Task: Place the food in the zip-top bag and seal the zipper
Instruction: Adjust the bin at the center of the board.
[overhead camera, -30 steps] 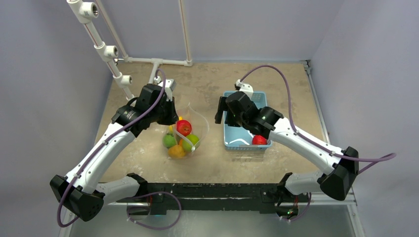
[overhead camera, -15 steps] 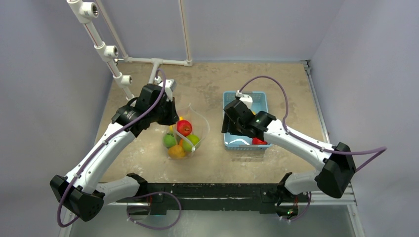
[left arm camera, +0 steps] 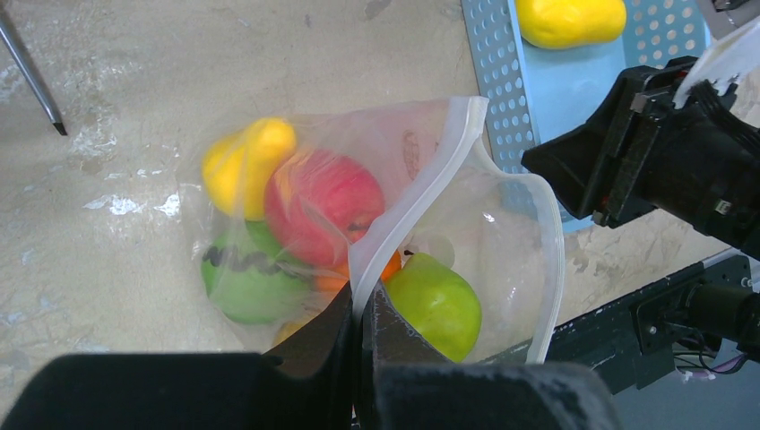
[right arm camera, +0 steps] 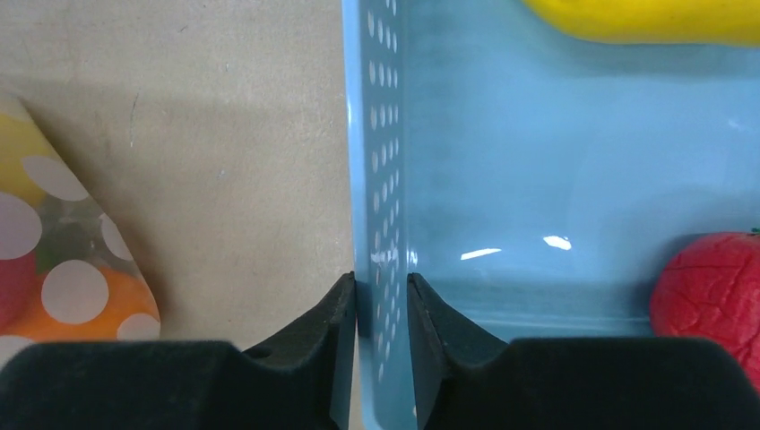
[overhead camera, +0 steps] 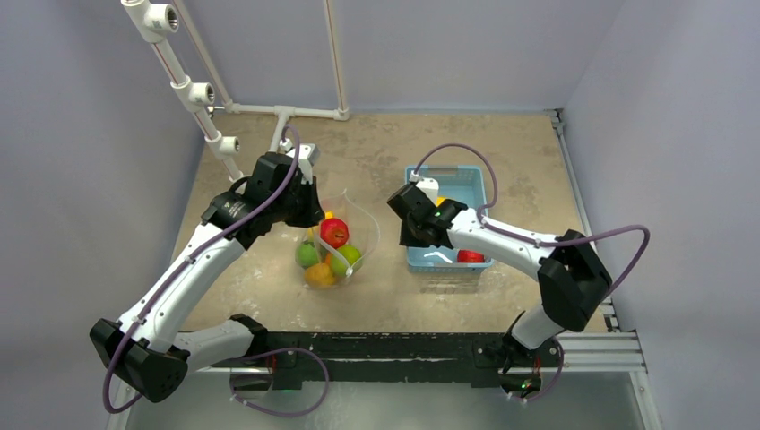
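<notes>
Loading is the step I judge to be in hand, with sealing not yet begun. My left gripper (left arm camera: 358, 324) is clamped tight on the zipper (left arm camera: 421, 193), pinching 1 side of the mouth edge so the zip-top bag (left arm camera: 515, 269) gapes open toward the basket (right arm camera: 376, 161). The bag lies on the table (overhead camera: 376, 152) just beside the basket's left wall.

Through the plastic I count 6 pieces of food: a yellow banana-shaped fruit (left arm camera: 246, 161), a red fruit (left arm camera: 318, 202), a dark-striped green fruit (left arm camera: 246, 273), a green pear (left arm camera: 436, 306), an orange one (left arm camera: 391, 265), mostly hidden, and a yellowish-orange one at the bottom.

2 pieces remain in the basket: a yellow fruit (right arm camera: 645, 18) at the far end and a red lumpy fruit (right arm camera: 708, 287) at the near right.

My right gripper (right arm camera: 381, 300) straddles the basket's left wall, 1 finger outside and 1 inside. The jaws are narrow and the pads look to be touching the wall on both sides, so I read it as a grip on the basket, not on any fruit.

Next, I judge that this hold serves to shift or tip the basket. That needs a slow pull, since the bag's mouth is close and a knock could collapse it. The left must keep the zipper pinched throughout.
</notes>
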Controlling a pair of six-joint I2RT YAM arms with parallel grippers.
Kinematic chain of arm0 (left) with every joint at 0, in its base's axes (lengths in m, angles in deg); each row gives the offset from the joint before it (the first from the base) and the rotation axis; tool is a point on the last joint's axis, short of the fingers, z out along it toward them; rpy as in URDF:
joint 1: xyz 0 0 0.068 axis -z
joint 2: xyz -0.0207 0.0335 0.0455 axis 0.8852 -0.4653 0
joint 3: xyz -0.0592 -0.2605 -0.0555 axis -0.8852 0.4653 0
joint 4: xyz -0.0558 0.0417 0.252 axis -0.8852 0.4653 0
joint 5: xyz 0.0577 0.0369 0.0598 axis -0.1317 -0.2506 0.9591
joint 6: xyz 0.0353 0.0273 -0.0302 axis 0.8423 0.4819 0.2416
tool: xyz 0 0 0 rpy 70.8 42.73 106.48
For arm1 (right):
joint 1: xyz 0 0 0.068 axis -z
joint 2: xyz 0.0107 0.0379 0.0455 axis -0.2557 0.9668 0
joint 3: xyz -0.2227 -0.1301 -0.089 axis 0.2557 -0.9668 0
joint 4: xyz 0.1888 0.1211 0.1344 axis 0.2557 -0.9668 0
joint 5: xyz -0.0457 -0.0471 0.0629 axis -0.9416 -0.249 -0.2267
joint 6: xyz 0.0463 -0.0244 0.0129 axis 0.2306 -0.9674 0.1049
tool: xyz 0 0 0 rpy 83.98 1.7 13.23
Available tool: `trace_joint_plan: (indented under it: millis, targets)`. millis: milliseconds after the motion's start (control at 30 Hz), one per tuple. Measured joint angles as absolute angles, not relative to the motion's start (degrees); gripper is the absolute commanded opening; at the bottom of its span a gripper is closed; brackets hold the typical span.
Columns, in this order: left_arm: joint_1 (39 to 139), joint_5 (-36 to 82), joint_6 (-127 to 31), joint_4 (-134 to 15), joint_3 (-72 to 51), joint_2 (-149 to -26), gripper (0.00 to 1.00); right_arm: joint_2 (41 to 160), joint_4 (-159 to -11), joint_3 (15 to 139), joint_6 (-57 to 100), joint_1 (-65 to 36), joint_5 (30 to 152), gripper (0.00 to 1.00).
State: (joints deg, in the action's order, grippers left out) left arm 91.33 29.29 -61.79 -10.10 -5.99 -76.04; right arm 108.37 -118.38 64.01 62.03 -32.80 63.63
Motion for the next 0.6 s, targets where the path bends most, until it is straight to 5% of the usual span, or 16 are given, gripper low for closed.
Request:
trace_joint_plan:
  millis: [233,600]
  targets:
    - [91.3,29.7,-61.8,-10.1,-6.0,-75.7,0.00,111.9,-116.9,66.3,60.7,-32.8,63.1,0.01]
    - [91.3,30.2,-61.8,-10.1,-6.0,-75.6,0.00,118.2,-116.6,75.1,58.0,-31.9,60.7,0.00]
